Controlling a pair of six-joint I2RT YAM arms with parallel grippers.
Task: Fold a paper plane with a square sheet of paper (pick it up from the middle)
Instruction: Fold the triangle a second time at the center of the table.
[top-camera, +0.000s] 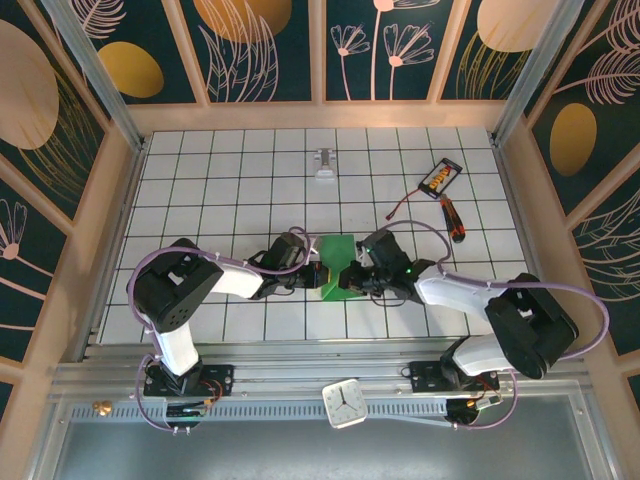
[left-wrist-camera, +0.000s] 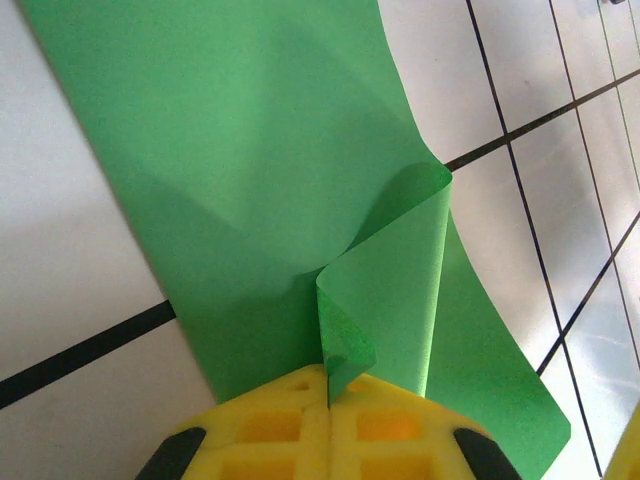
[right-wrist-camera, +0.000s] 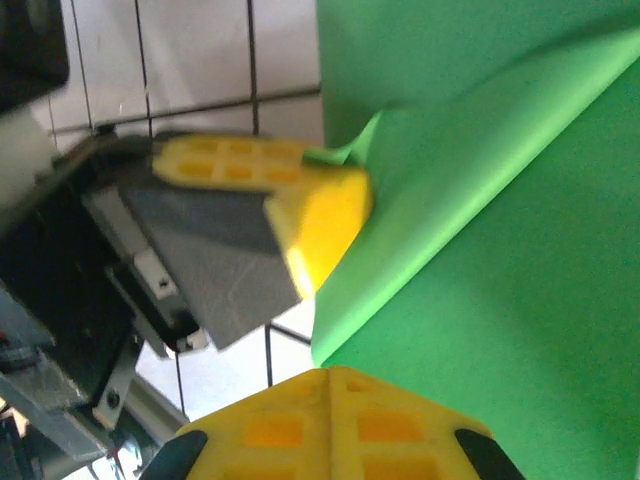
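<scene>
The square sheet of paper (top-camera: 340, 262) is bright green and lies partly folded on the white grid table (top-camera: 230, 190) between my two grippers. My left gripper (top-camera: 318, 272) is shut on a curled-up corner of the sheet (left-wrist-camera: 385, 270), which rises from its yellow fingertips (left-wrist-camera: 300, 400). In the right wrist view, the left gripper's yellow fingers (right-wrist-camera: 320, 215) pinch that corner beside a raised flap (right-wrist-camera: 470, 170). My right gripper (right-wrist-camera: 326, 373) is shut, its tips empty above the sheet. It is over the sheet's right side (top-camera: 354, 276).
A red-handled screwdriver (top-camera: 455, 220) and a small black device (top-camera: 441, 177) with a red cable lie at the back right. A small metal piece (top-camera: 325, 165) sits at the back middle. A white clock (top-camera: 347, 402) rests on the near rail. Wooden walls frame the table.
</scene>
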